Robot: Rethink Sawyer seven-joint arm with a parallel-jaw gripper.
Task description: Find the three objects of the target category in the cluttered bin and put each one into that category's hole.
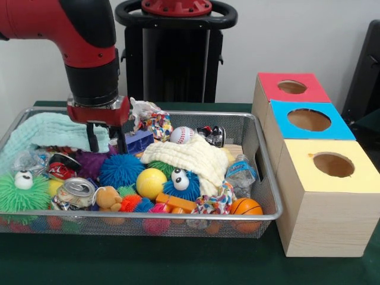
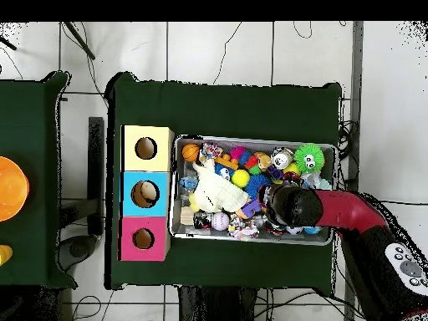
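The red and black arm's gripper hangs with its dark fingers spread and empty inside the silver wire-mesh bin, so closing there risks snagging the mint-green towel instead of the fuzzy purple toy below it.

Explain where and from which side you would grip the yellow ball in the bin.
Probably grip the yellow ball across its widest part, coming straight down from above. Its top is bare, while a blue spiky ball and a blue fuzzy toy crowd its sides, so the claw needs narrow gaps.
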